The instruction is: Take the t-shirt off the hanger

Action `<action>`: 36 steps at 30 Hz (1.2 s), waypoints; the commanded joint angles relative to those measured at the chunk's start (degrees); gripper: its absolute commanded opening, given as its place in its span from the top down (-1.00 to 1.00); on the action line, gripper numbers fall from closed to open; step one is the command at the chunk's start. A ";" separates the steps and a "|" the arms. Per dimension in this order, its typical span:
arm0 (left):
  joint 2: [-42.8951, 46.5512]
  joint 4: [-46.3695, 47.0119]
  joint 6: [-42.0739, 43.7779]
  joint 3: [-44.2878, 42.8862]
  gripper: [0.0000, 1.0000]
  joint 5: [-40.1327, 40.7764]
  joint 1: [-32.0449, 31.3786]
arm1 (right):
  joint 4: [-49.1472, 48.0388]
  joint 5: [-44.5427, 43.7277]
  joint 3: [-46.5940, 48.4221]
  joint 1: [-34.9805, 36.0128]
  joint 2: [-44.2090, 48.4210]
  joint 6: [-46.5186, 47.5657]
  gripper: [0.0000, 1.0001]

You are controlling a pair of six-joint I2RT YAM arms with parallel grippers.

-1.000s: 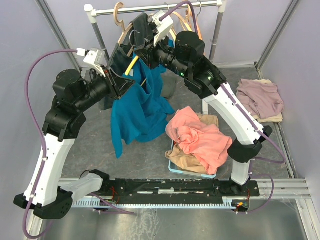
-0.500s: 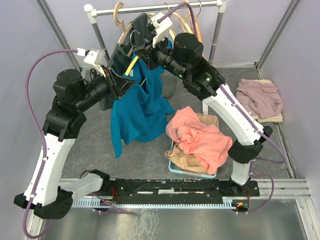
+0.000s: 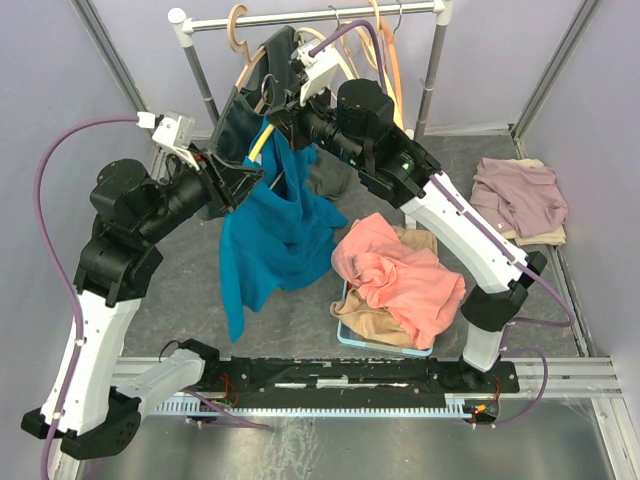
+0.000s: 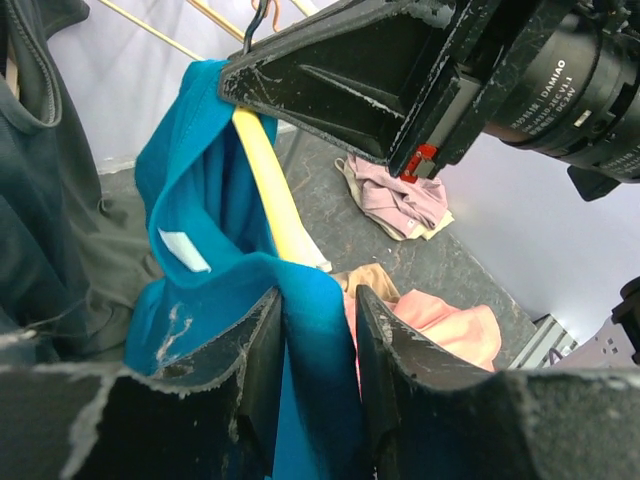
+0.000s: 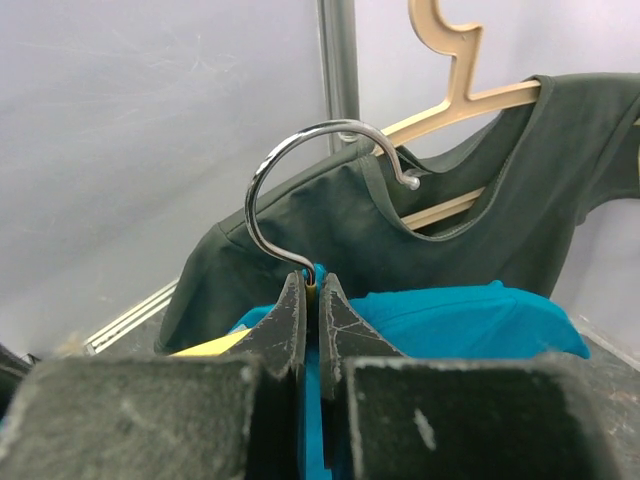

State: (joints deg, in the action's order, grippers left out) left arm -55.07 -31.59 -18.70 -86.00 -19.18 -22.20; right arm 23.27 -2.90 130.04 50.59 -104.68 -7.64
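Observation:
A teal t-shirt [image 3: 275,235] hangs from a yellow hanger [image 3: 263,135] in front of the rack. My right gripper [image 3: 283,112] holds the hanger up. In the right wrist view the right gripper [image 5: 313,280] is shut on the hanger's neck, just under the metal hook [image 5: 290,170], with teal cloth [image 5: 470,320] below. My left gripper [image 3: 250,183] is at the shirt's left shoulder. In the left wrist view a fold of the t-shirt [image 4: 190,200] fills the gap between the fingers of the left gripper [image 4: 318,295], beside the bare yellow hanger arm [image 4: 275,195].
A dark t-shirt [image 3: 240,110] hangs on a wooden hanger from the rack rail [image 3: 310,15], right behind the teal one. A blue basket [image 3: 345,335] with peach and tan clothes sits at centre right. A mauve clothing pile [image 3: 520,195] lies at the far right.
The right gripper has closed on the hanger's neck and moved slightly down. The left arm has moved slightly left, still holding the teal cloth at the shoulder.

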 commanded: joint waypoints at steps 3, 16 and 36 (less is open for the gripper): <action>4.02 0.52 -3.71 -0.19 0.12 2.08 -0.02 | -6.53 -3.95 -1.62 -0.53 4.58 1.75 0.98; 7.05 -1.45 -5.77 2.52 -0.08 3.21 -0.04 | -7.63 -5.05 -3.45 -0.49 6.34 3.96 0.98; 14.40 -15.27 -6.02 5.17 -0.13 10.06 -0.04 | -9.15 -10.49 -1.29 -0.93 4.74 6.69 0.98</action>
State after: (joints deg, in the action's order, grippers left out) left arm -41.89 -44.27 -22.09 -82.04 -10.28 -22.24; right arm 21.06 -11.11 125.49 50.09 -102.02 -2.00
